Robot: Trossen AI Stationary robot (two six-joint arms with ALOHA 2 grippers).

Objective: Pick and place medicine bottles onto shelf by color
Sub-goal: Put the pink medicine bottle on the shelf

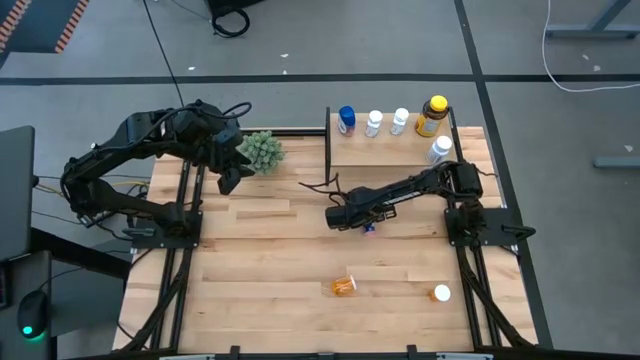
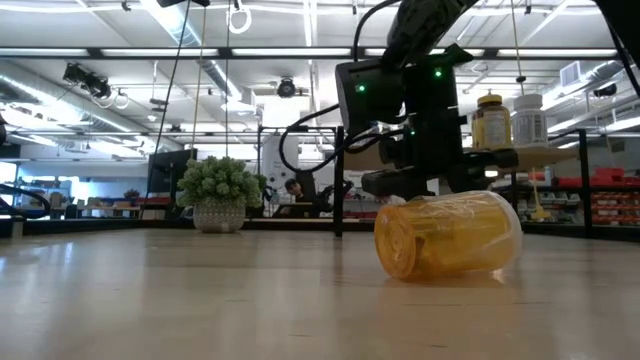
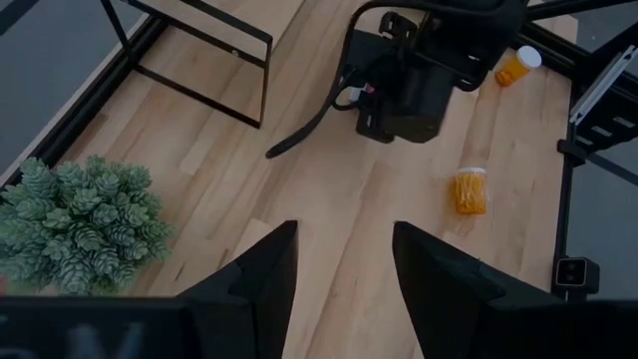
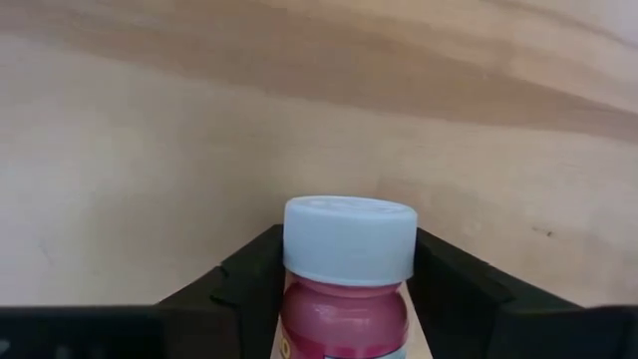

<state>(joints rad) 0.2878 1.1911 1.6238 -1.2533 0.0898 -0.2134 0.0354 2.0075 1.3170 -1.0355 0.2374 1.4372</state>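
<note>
A purple-labelled medicine bottle [image 4: 347, 299] with a pale cap lies on its side on the table, with my right gripper [image 4: 347, 284] shut on it just in front of the shelf [image 1: 385, 152]. On the shelf stand a blue bottle [image 1: 346, 120], three white bottles [image 1: 373, 123] and an amber bottle with a yellow cap [image 1: 432, 116]. An orange bottle [image 1: 344, 286] lies on its side near the front edge, and an orange one with a white cap [image 1: 440, 293] lies farther right. My left gripper [image 3: 344, 289] hangs open, high beside the plant. My right gripper pinches the purple-labelled bottle between its two fingers [image 4: 249, 274], which stand at the sides of its cap [image 4: 349, 239] and upper body. The fingers come steeply from above and lie across the bottle. The bottle seems to rest on the table, its cap pointing away from the wrist.
A green spiky plant [image 1: 262, 150] in a pot stands at the far left, close to my left gripper. The shelf's black upright edge [image 1: 328, 140] rises left of the blue bottle. Bare wood lies across the table's middle and left [image 1: 250, 270].
</note>
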